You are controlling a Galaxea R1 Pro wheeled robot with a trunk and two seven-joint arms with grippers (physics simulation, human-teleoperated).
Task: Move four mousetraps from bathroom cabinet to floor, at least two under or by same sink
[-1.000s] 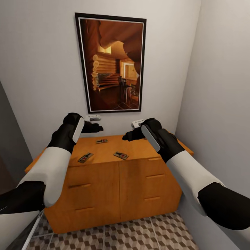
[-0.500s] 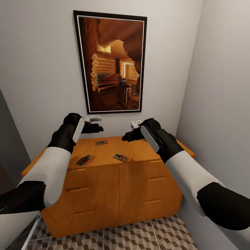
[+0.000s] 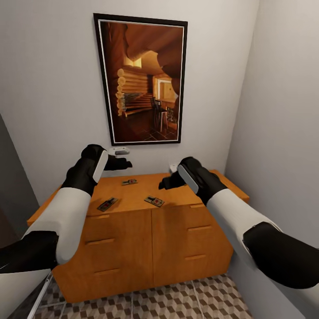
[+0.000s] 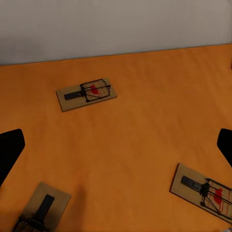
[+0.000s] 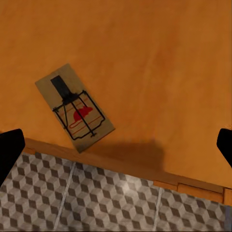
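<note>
The orange-brown cabinet (image 3: 133, 230) stands against the back wall, with three mousetraps on its flat top: one at the back (image 3: 129, 181), one front left (image 3: 107, 204), one front middle (image 3: 154, 201). My left gripper (image 3: 124, 164) hovers open above the top's back left. Its wrist view takes in the three mousetraps (image 4: 87, 94) (image 4: 205, 192) (image 4: 41, 215) between the spread fingertips (image 4: 9, 150). My right gripper (image 3: 165, 182) is open above the front middle mousetrap (image 5: 76, 108), near the cabinet's front edge. The bathroom floor (image 3: 177, 301) lies in front. The bathroom sink is out of view.
A large framed picture (image 3: 141, 79) hangs on the wall above the cabinet. A grey wall (image 3: 283, 133) closes in tightly on the right, and a dark panel (image 3: 11, 177) stands at the left. Cube-patterned tiles (image 5: 121, 203) lie below the cabinet's front edge.
My right arm has dropped and swung left, bringing its gripper lower over the front middle mousetrap. The left arm and the mousetraps have stayed put. The view crept slightly nearer the cabinet.
</note>
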